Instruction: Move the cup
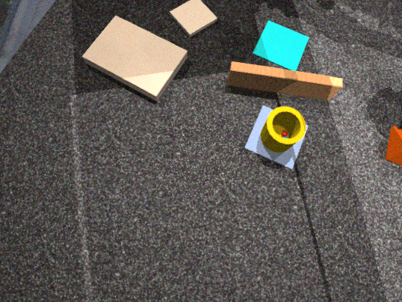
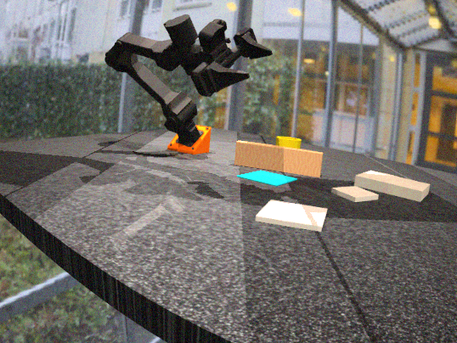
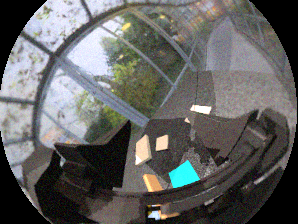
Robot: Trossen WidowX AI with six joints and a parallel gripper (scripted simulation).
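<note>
One dark speckled surface (image 1: 149,209) under a glazed hall with hedge outside. Arm raised, hand (image 2: 248,64) open wide, empty. Wooden bar (image 1: 284,80) between cyan pad (image 1: 281,45) and pale pad (image 1: 258,140). Yellow cup (image 1: 284,128) upright on pale pad; red marble (image 1: 284,133) inside

The counter (image 1: 149,209) was dark grey granite with fine white speckle, crossed by thin pale and black seam lines. The cup (image 1: 282,128) was yellow, darker olive on its shaded wall, and held a red marble (image 1: 284,133). The pad (image 1: 258,140) under the cup was pale lavender-blue. The second pad (image 1: 281,45) was cyan. The bar (image 1: 284,80) was orange-tan with wood grain. The slab (image 1: 135,57) and the tile (image 1: 193,16) were plain beige. The arm (image 2: 170,81) and end effector (image 2: 248,64) were matt black. The base (image 2: 193,144) was orange.
</note>
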